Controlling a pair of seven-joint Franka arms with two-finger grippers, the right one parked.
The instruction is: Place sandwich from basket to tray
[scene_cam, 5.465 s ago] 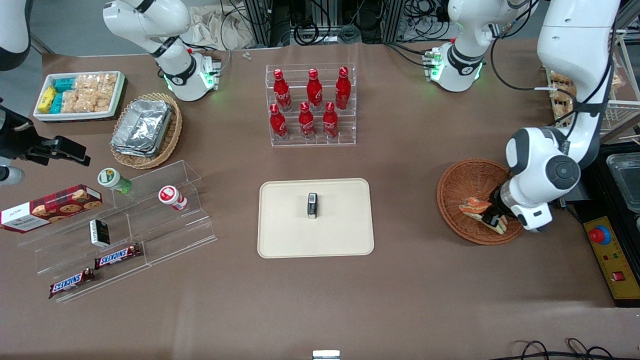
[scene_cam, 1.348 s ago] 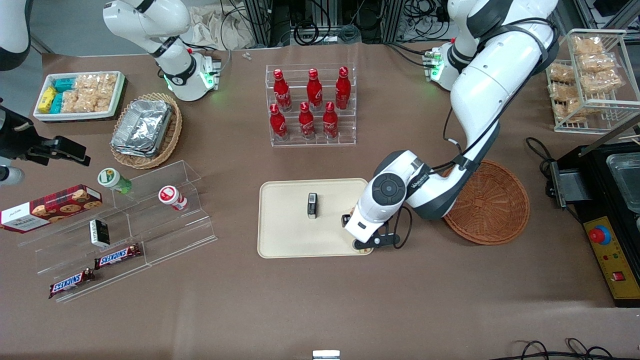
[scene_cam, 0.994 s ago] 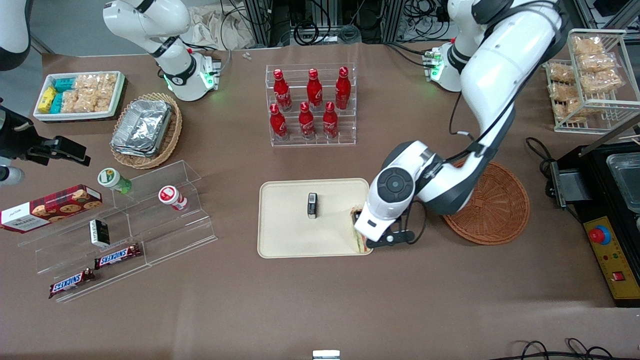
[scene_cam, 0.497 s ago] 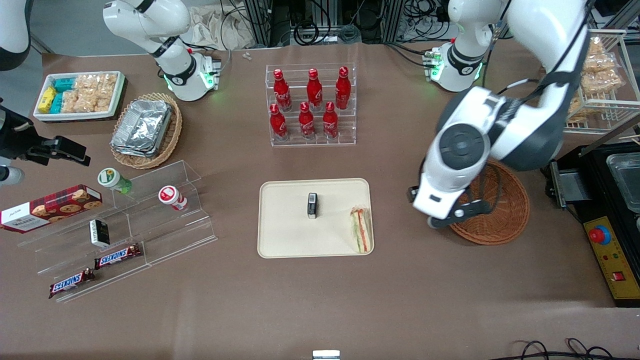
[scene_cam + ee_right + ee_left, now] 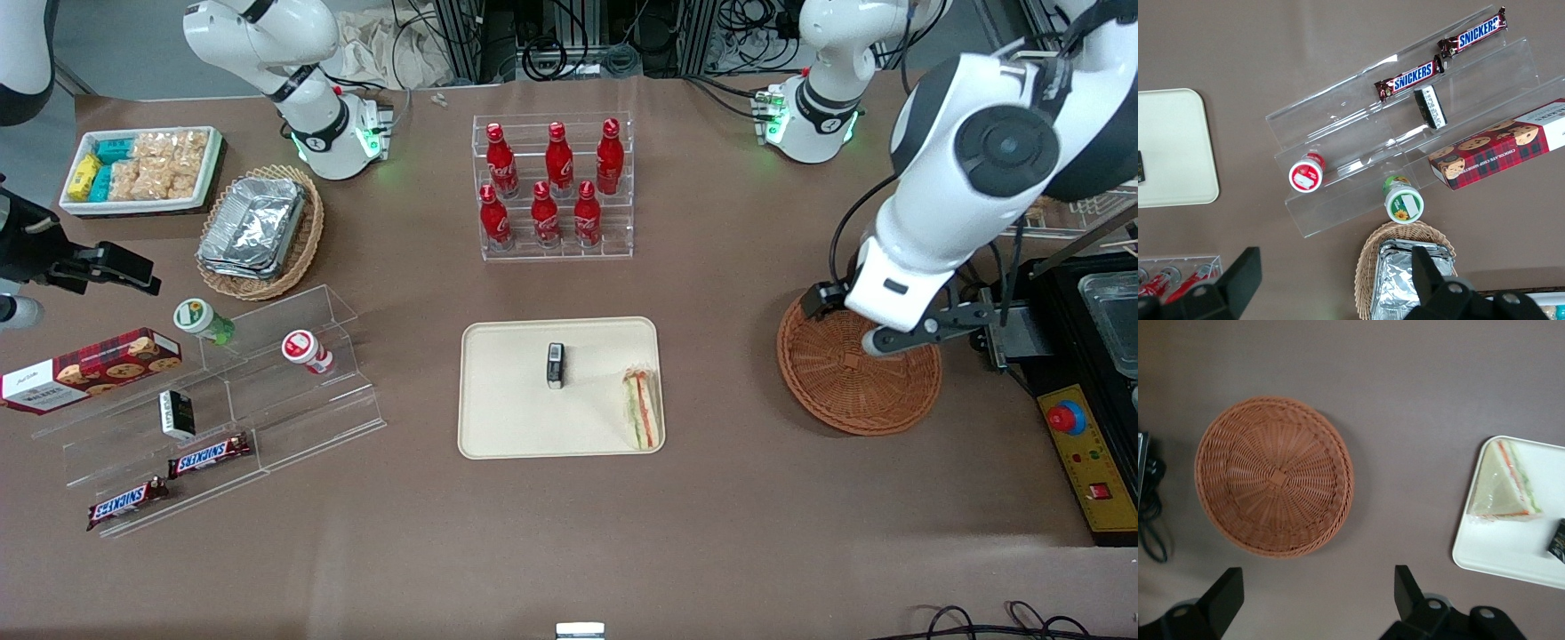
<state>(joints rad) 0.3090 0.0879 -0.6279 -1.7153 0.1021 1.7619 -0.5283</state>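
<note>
End effector (image 5: 1313, 603) hangs high above the desk (image 5: 756, 516), over the basket's edge nearest the working arm's base. Its two fingers (image 5: 1223, 600) are spread wide apart with nothing between them. In the front view the arm's wrist housing covers most of the end effector (image 5: 880, 333), which sits over the upper rim of the basket (image 5: 858, 373).

Basket: round, reddish-brown wicker, empty, resting flat on the brown desk toward the working arm's end. Wrist view shows its whole woven floor (image 5: 1275, 477) bare.

Sandwich (image 5: 642, 409): lying on the tray (image 5: 507, 418), at the tray edge nearest the basket and in the corner nearer the front camera. Clear wrap, pale bread, orange-red and green layers visible along the cut face. Wrist view confirms it (image 5: 1501, 490) sits inside the tray rim (image 5: 1485, 561), well apart from the basket, with a strip of bare desk between tray and basket.

Also on the tray: a small dark object (image 5: 556, 364) near the middle, apart from the sandwich.

Farther from the front camera than the tray: a clear rack of red bottles (image 5: 553, 187). Toward the parked arm's end: a clear stepped display (image 5: 258, 400) with snack bars (image 5: 209, 455) and a cookie box (image 5: 89, 369).
</note>
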